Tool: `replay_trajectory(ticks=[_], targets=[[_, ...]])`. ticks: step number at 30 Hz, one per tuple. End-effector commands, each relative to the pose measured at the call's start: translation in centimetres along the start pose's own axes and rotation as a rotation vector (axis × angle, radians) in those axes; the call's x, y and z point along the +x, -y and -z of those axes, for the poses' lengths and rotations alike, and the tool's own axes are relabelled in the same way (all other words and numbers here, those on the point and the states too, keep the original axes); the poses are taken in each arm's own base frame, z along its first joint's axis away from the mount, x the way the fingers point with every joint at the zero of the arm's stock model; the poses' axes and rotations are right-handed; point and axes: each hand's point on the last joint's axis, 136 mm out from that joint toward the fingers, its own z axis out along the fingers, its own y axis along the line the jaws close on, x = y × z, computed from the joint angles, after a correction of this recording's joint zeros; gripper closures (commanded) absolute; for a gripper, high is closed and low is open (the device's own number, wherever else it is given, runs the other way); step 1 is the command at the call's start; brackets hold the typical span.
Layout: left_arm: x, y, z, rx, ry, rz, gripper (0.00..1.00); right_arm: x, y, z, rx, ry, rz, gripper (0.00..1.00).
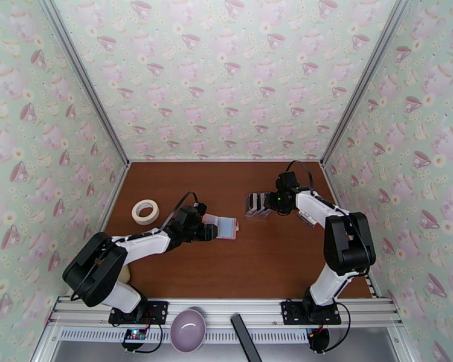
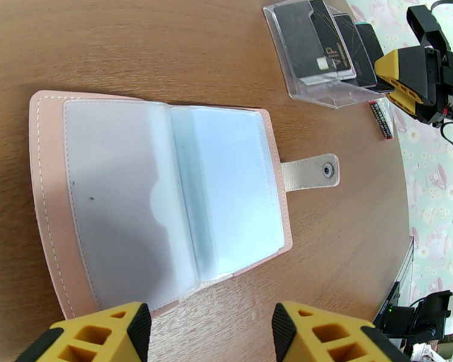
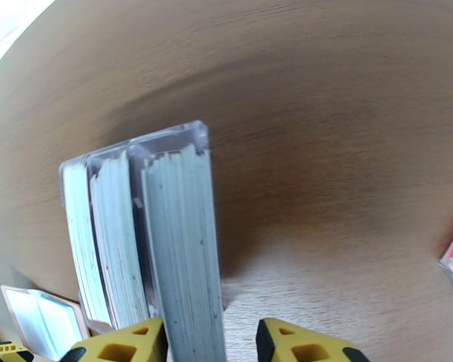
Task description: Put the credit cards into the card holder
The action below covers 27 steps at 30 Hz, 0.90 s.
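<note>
Left hand (image 2: pixel 205 333); credit cards (image 2: pixel 332 46), seemingly "VIP"

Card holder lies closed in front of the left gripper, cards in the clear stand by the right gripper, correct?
Not closed: the left wrist view shows the card holder lying open, pockets up, before the left gripper. The credit cards are in the clear stand by the right gripper.

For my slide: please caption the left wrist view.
The card holder lies open, left gripper open at its near edge, credit cards beyond.
</note>
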Motion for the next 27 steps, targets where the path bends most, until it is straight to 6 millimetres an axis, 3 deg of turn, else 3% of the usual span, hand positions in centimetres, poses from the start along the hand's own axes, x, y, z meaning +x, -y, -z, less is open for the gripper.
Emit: replay_trajectory(ticks=[1,15,27], targets=[[-0.4,0.8,-0.2,0.027,0.0,-0.002,0.41,-0.3,1.1,0.5,0.079,0.001,0.023,0.58],[-0.3,0.8,-0.4,0.025,-0.006,-0.002,0.41,-1.7,0.8,2.2,0.16,0.06,0.08,0.6],[-0.3,0.9,-0.5,0.026,-0.01,-0.003,0.41,-1.7,0.3,2.3,0.283,0.072,0.186,0.61]])
